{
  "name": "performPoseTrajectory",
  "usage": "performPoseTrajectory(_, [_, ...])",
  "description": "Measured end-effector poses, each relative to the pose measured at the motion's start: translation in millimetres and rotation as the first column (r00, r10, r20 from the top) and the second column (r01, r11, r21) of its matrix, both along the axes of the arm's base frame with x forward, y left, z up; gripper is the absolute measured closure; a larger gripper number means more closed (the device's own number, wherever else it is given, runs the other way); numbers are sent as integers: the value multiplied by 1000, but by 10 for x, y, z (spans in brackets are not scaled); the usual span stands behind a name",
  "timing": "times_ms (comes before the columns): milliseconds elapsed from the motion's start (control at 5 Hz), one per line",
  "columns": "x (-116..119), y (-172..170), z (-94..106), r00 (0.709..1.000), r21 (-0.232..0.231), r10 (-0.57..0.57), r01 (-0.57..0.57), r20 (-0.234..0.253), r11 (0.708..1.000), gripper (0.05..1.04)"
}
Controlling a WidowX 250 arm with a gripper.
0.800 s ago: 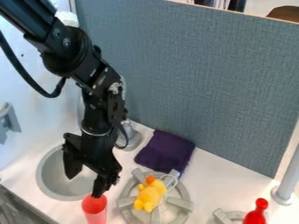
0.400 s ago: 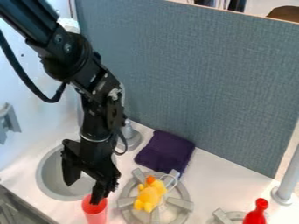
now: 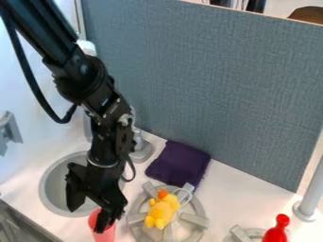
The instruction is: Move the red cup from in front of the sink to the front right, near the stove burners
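Observation:
Over the front right part of the sink, the black gripper hangs with its two fingers spread apart. One finger is above the sink bowl; the other reaches down at the mouth of the pink-red cup and covers part of its rim. Whether that finger touches the cup I cannot tell. The cup stands upright at the bottom edge of the view, right beside the sink. To its right, a yellow plush toy with an orange part lies on the round grey burner.
Grey sink is beneath the arm, with the faucet base behind. A folded purple cloth lies behind the burner. Red pin-shaped object and grey post are at right; a grey-blue panel stands behind.
The arm has come down, and the gripper is lower, with its right finger farther down at the cup's mouth. The cup, plush toy and cloth have stayed in place.

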State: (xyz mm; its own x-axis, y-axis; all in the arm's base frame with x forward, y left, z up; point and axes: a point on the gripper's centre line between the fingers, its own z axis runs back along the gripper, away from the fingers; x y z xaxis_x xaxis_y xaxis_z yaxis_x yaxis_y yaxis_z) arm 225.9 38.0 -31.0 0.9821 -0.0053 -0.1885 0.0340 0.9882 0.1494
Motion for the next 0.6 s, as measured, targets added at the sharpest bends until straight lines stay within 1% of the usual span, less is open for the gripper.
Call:
performPoseTrajectory(200, [44, -12, -130, 1000, -9, 10, -10, 20, 1000, 83])
performPoseTrajectory(400, [90, -52, -197, 999, -31, 26, -25, 40, 999, 83])
performPoseTrajectory(600, [113, -82, -263, 998, -45, 49, -47, 50, 998, 83])
